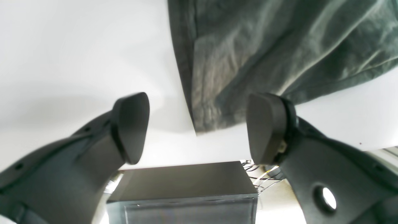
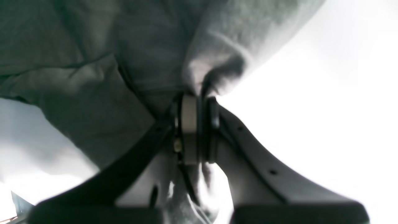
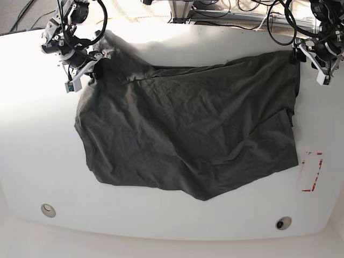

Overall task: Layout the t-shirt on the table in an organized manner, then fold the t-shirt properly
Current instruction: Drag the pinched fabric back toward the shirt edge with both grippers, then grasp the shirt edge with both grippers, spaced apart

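Note:
The dark charcoal t-shirt (image 3: 188,134) lies spread and wrinkled across the white table (image 3: 172,228). In the base view my right gripper (image 3: 99,54) is at the shirt's far left corner. The right wrist view shows it (image 2: 197,99) shut on a bunched fold of the t-shirt (image 2: 93,77). My left gripper (image 3: 299,55) is at the shirt's far right corner. In the left wrist view it (image 1: 199,126) stands open, its two fingers on either side of a hemmed corner of the t-shirt (image 1: 264,46) and touching no cloth.
A red dashed rectangle mark (image 3: 310,172) sits at the right of the table. Two round grommet holes (image 3: 48,209) (image 3: 283,222) lie near the front edge. Cables (image 3: 226,8) run behind the table's far edge. A dark box (image 1: 186,183) shows below the table edge.

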{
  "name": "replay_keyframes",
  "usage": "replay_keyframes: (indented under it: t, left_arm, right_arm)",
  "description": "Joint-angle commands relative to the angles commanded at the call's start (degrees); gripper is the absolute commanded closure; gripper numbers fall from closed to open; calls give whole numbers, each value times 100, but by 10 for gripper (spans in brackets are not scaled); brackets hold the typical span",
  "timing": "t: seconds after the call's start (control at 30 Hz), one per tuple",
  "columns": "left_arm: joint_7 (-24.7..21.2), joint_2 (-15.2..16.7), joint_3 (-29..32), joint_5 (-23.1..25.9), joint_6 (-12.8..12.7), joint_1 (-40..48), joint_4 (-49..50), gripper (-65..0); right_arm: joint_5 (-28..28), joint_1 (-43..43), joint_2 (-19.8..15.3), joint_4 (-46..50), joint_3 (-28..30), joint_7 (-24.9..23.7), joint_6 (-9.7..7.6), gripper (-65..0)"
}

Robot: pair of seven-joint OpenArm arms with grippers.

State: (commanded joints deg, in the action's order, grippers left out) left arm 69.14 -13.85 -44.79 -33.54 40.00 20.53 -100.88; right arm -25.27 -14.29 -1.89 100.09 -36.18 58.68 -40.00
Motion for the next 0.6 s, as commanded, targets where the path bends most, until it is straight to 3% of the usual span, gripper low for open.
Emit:
replay_keyframes:
  t: [0.6]
  left_arm:
    - [-308, -26, 299, 0, 0, -35, 941, -458]
  right_arm:
    - [-9, 0, 0, 35, 0, 0, 0, -49]
